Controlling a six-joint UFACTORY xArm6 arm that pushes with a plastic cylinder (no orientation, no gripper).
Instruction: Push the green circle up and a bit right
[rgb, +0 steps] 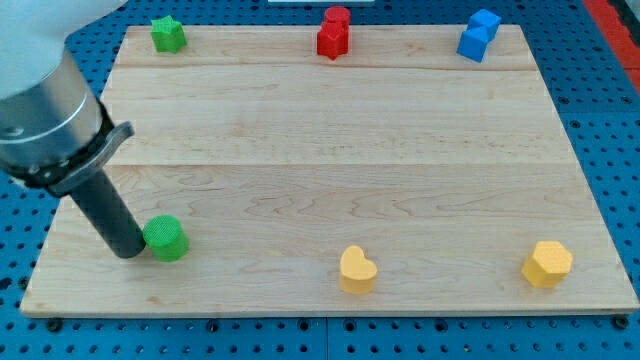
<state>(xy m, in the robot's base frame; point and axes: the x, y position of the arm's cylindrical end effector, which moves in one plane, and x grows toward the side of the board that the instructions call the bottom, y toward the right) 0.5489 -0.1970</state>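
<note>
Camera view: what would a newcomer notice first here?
First, the big arm at the view's left, with my tip against the left side of the green circle near the wooden board's bottom-left. Next, the red block at top centre and the two yellow blocks along the bottom.

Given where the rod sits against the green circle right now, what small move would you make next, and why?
I would probably slide my tip around to the circle's lower-left before pushing. It now sits at the green circle's left side, seemingly touching, so a push from here would send it mostly toward the view's right rather than up. From below and slightly left, the push would carry it up and a bit right across the wooden board.
</note>
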